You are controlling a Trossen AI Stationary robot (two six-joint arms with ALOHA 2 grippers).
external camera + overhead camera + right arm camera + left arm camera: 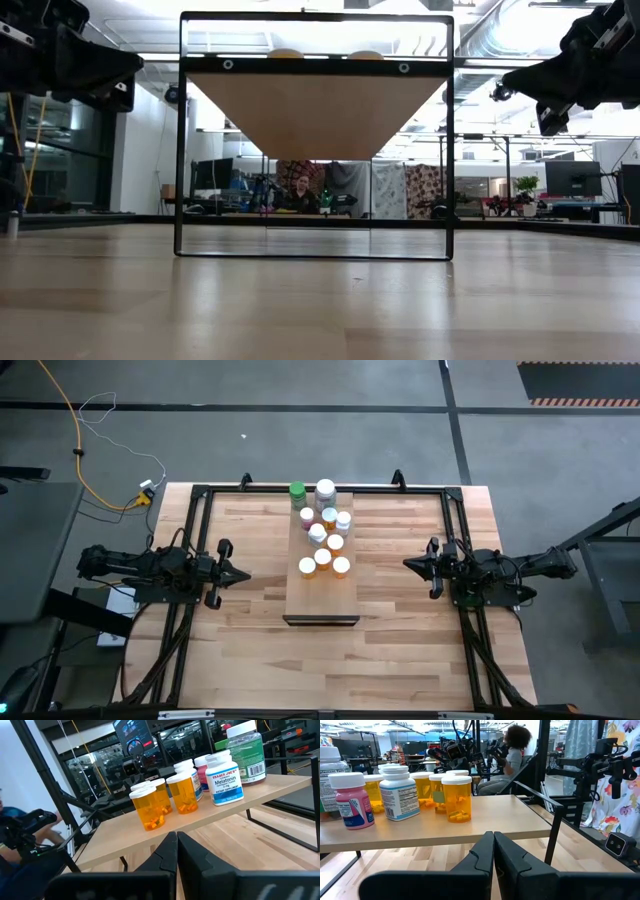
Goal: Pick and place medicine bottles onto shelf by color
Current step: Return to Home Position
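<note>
From the high view, the shelf [320,600] lay at the middle of the table, and the medicine bottles [322,530] stood clustered on its far half. A green-capped bottle [297,490] stood at the shelf's far left corner. Three orange bottles [323,558] made the cluster's near edge, and the near half of the shelf was bare wood. The left gripper [243,573] hung well to the left of the shelf and the right gripper [408,564] well to the right of it. Both pointed inward at the shelf and touched nothing.

In the low view, the shelf [315,110] showed from beneath, carried on a dark frame [181,140]. Two rounded bottle tops just cleared its upper edge. A dark arm hung at each upper corner, off to either side of the shelf.

The left wrist view showed the left gripper's fingers [480,855] pressed together with nothing between them, aimed at the shelf's side edge. On the shelf stood the orange bottles, a white bottle with a blue label [398,792] and a pink one [352,800]. A seated person [512,750] showed beyond the shelf.

The right wrist view showed the right gripper's fingers [190,855] likewise clamped on nothing, short of the shelf. The orange bottles stood nearest on the shelf, with a melatonin bottle [223,775] and a tall green bottle [245,752] to the right of them.
</note>
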